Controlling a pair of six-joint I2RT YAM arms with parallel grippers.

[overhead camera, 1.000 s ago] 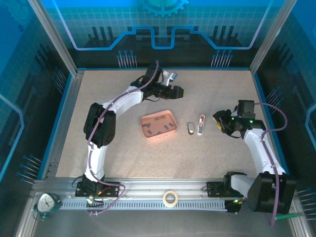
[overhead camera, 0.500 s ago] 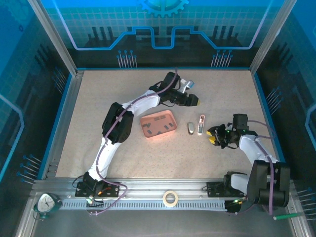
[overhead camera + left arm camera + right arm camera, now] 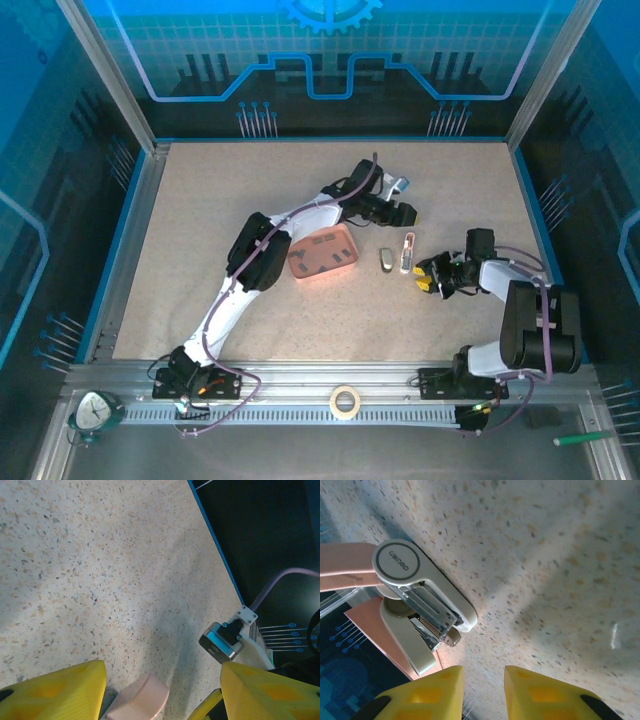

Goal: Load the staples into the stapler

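The staples [image 3: 325, 243] wait in the tray [image 3: 352, 250] mid-tabletop; the left gripper [image 3: 406, 213], wide, and the right gripper [image 3: 428, 276], narrow, both empty, hover by the open stapler [image 3: 406, 252], which likely needs steadying next.

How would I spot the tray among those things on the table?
Look at the middle of the speckled table. The tray lies there, left of the small white stapler. It alone is salmon-pink, shallow and wide, with dark staples inside.

Bright, even overhead light falls on the table [image 3: 200, 220] in the top view — the blue walls [image 3: 60, 200] at its edges stay dim. Both wrist views show soft, diffuse shadow bands; metal on the stapler [image 3: 435, 592] glints at left.
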